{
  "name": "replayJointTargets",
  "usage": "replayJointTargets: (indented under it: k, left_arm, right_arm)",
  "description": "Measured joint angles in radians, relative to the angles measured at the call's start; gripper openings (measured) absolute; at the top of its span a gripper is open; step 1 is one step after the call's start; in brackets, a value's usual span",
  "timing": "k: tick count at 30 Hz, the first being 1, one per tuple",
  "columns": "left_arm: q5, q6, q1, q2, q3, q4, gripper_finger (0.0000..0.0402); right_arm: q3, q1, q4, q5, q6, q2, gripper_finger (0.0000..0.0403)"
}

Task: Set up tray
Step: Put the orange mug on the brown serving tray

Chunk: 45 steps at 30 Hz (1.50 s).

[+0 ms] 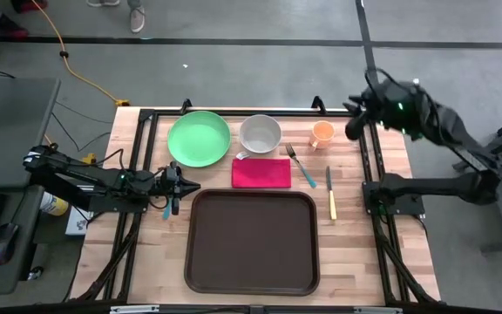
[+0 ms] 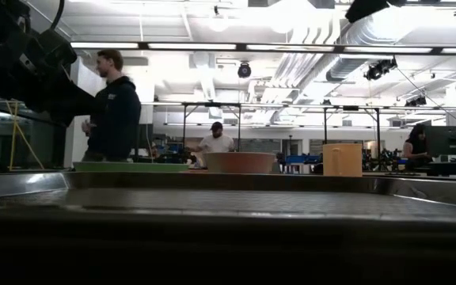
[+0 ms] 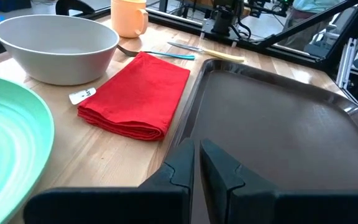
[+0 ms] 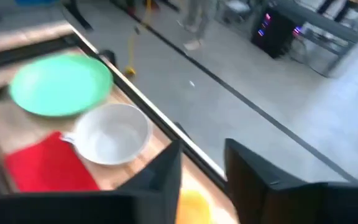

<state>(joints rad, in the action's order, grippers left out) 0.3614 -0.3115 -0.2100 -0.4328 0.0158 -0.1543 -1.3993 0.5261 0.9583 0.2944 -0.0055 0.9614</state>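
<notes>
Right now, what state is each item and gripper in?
tray: empty, flat on the table
green plate: empty, outside the tray
white bowl: upright, empty
orange cup: upright, off the tray
red napkin: folded, just beyond the tray's far rim
fork: lying on the table
knife: lying right of the tray
left gripper: shut, empty, beside the tray
right gripper: open, empty, raised near the cup
</notes>
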Motion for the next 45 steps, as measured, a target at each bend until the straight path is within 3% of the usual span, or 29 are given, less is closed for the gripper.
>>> replayJointTargets:
  k: [5, 10, 19, 27, 34, 45]
  left_arm:
    - [0.000, 0.000, 0.000, 0.000, 0.000, 0.000, 0.0058]
    - [0.000, 0.000, 0.000, 0.000, 0.000, 0.000, 0.0058]
    - [-0.007, 0.000, 0.000, 0.000, 0.000, 0.000, 0.0058]
    - [-0.045, 0.000, 0.000, 0.000, 0.000, 0.024, 0.0058]
    - [-0.066, 0.000, 0.000, 0.000, 0.000, 0.046, 0.0058]
    - [-0.066, 0.000, 0.000, 0.000, 0.000, 0.053, 0.0058]
  right_arm:
    - [-0.263, 0.086, 0.226, -0.014, -0.029, 0.232, 0.0215]
    - [-0.464, 0.172, 0.500, -0.188, 0.005, 0.478, 0.0278]
    - [-0.508, 0.241, 0.564, -0.286, 0.063, 0.760, 0.0278]
    - [-0.508, 0.237, 0.575, -0.202, 0.164, 0.900, 0.0275]
    - [-0.343, 0.222, 0.485, -0.167, 0.296, 0.880, 0.0275]
    - [0.049, 0.197, 0.131, -0.197, 0.442, 0.747, 0.0275]
